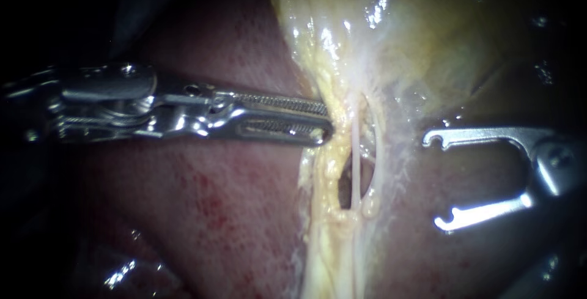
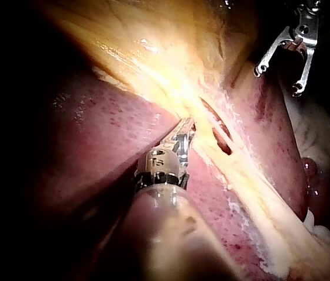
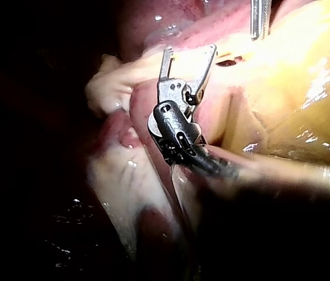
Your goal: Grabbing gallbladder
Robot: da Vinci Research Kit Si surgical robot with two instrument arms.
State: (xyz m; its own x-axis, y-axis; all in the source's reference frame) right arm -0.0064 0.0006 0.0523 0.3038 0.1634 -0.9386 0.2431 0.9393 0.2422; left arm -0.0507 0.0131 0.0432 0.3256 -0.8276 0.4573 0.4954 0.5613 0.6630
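Background: dark on all sides. Field is the liver (image 1: 202, 213), red-brown, wet, with small red speckles.

Gallbladder (image 1: 416, 24): yellowish, glossy, above and beyond the left jaw tips. It narrows into a pale yellow band (image 1: 318, 238) running down past the tips.

Window (image 1: 367, 152): slit-like opening in the band, just ahead of the left tips. A thin pale tube (image 1: 354, 164) crosses it lengthwise, bare and unclipped.

Left instrument (image 1: 328, 123): comes in level across the liver. Jaws toothed, the lower one slotted. They lie almost parallel with a narrow dark gap along their length; nothing visible in the gap, so read as slightly open. Tips touch the yellow edge of the band, just short of the tube. Left wrist view agrees: tips at the band edge beside the window, the liver under the shaft.

Right instrument (image 1: 437, 181): on the far side of the window from the left tips, apart from the tube. Jaws spread wide, each ending in a small hook, nothing between them. Pinkish tissue lies behind the open span; contact cannot be judged. Right wrist view shows the same wide spread, with the gallbladder off to one side of the jaws.
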